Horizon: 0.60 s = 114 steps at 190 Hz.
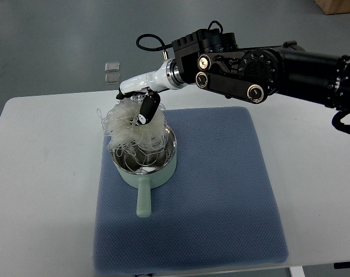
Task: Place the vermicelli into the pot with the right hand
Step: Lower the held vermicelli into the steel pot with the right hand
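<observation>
In the top view, the right arm is seen reaching in from the right edge, black and thick, with a white wrist part near its end. The right hand is held above the far left side of the pot. Its fingers are closed on the vermicelli, which is white and tangled like a loose nest. The bundle is gripped at its top. Most of it hangs under the hand and to its left, and the lower strands are over the pot's far left rim and opening. Some strands stick out past the pot's rim on the left.

The pot is pale green, and its handle points away from the hand, toward the near edge. It is set on a blue mat, which lies on a white table. Two small shiny squares are seen on the floor, beyond the hand.
</observation>
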{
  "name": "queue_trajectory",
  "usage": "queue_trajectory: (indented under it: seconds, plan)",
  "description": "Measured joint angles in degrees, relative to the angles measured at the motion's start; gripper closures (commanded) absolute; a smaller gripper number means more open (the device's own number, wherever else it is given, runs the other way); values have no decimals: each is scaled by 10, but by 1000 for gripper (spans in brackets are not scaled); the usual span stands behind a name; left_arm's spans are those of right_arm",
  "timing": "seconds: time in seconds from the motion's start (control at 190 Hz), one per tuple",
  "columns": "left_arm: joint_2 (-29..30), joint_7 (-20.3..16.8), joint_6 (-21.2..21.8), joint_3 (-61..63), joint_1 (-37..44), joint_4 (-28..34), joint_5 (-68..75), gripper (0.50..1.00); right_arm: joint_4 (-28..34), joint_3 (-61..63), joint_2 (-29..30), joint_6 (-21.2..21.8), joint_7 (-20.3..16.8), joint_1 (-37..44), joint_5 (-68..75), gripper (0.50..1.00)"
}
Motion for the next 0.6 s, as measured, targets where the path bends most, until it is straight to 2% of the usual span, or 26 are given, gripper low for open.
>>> queue_trajectory:
  seconds: [0.601]
  plan:
    - [0, 1, 0, 1, 0, 0, 0, 500, -8, 7, 0, -11, 0, -47, -14, 1000]
